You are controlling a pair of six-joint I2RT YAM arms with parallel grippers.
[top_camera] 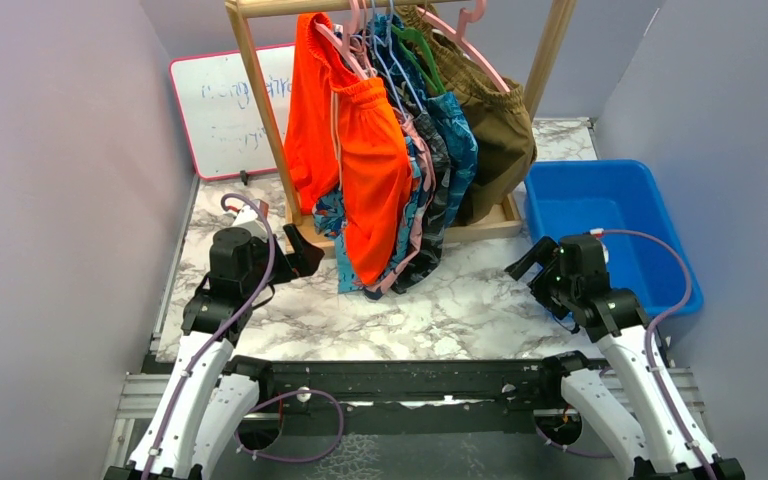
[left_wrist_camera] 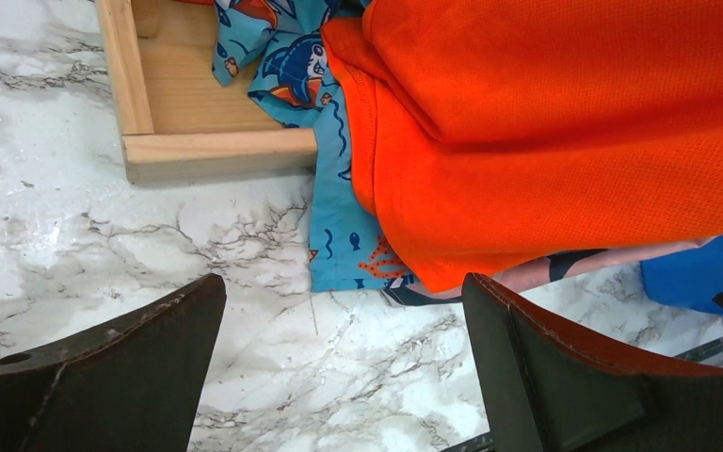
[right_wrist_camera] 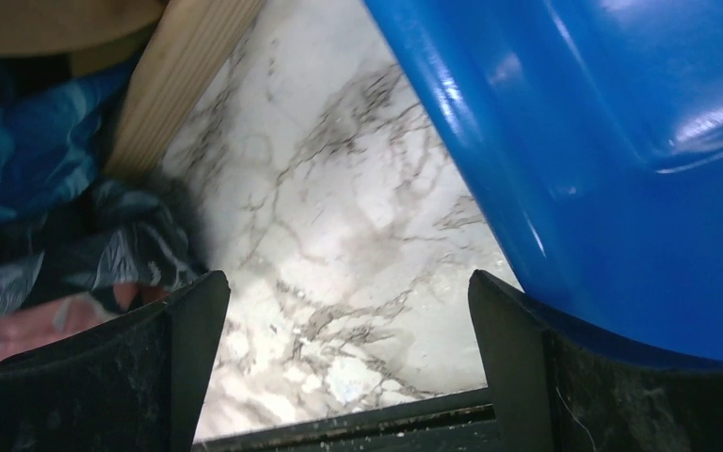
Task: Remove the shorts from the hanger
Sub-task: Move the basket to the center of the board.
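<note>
While both arms sit low in front of the wooden rack (top_camera: 257,120), the shorts (top_camera: 365,170) hang bunched from its top rail, every pair on a hanger.

- Orange pair (top_camera: 345,120): frontmost, toward the rack's left post; its hem droops past the rack's base frame (left_wrist_camera: 216,151) over the tabletop.
- Blue cartoon-print pair (left_wrist_camera: 287,71): directly behind the orange, edge showing below it at the base frame.
- Teal-blue patterned pair (top_camera: 457,150) and darker patterned fabric: packed tightly behind, toward the rack's middle. Edges overlap, so separate pairs are hard to sort out.
- Olive-brown pair (top_camera: 495,130): at the rack's right end, its hem down by the base frame.
- Pink hangers (top_camera: 472,20) and a green hanger (top_camera: 418,45) hook over the rail.

Left gripper (top_camera: 305,255): released, jaws spread, nothing between them; just off the rack's front left corner, beside the orange hem, contact not evident.
Right gripper (top_camera: 528,262): released, jaws spread, empty; off the rack's front right corner, with the blue bin (top_camera: 610,210) at its outer side.

The bin stands just right of the rack's base. A pink-framed whiteboard (top_camera: 222,110) with faint writing leans behind the rack's left post. The rack stands on a white marble-patterned tabletop (top_camera: 430,320). Plain grey-lavender walls (top_camera: 50,180) close in left, right and behind the rack.
</note>
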